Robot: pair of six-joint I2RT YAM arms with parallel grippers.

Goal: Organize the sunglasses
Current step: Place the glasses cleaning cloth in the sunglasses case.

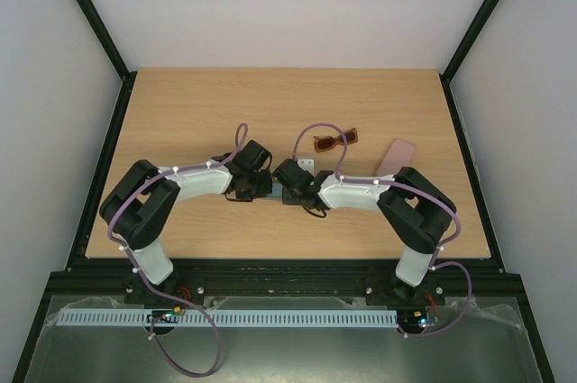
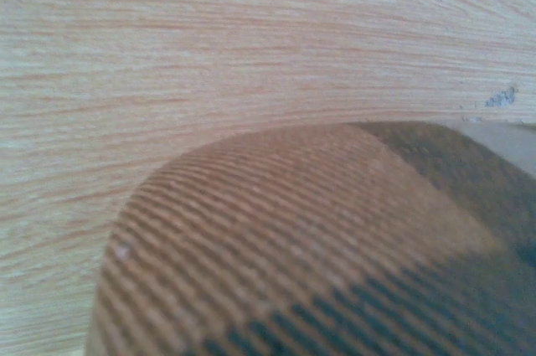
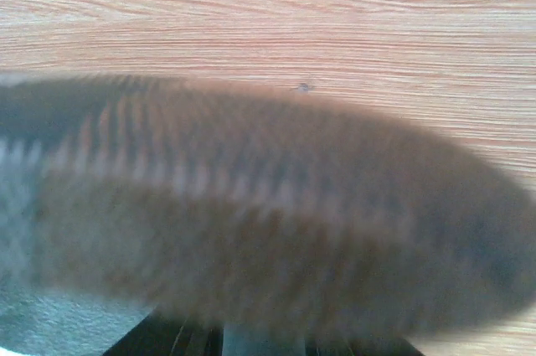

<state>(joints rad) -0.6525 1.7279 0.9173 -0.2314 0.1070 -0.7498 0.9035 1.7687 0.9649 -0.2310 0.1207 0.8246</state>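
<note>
Meeting at mid-table, the left claw [image 1: 263, 187] is pressed together, with a blurred brown ribbed oblong case [image 2: 318, 239] filling its wrist view; whether it grips that case cannot be told. The right claw [image 1: 287, 190] faces it with the same case close before it, and its jaws stand part open. The thick reddish-brown plastic sunglasses [image 1: 335, 141] lie on the wooden table [image 1: 180, 113] just beyond the right claw, and a flat pink case [image 1: 395, 155] lies further to that claw's right.
</note>
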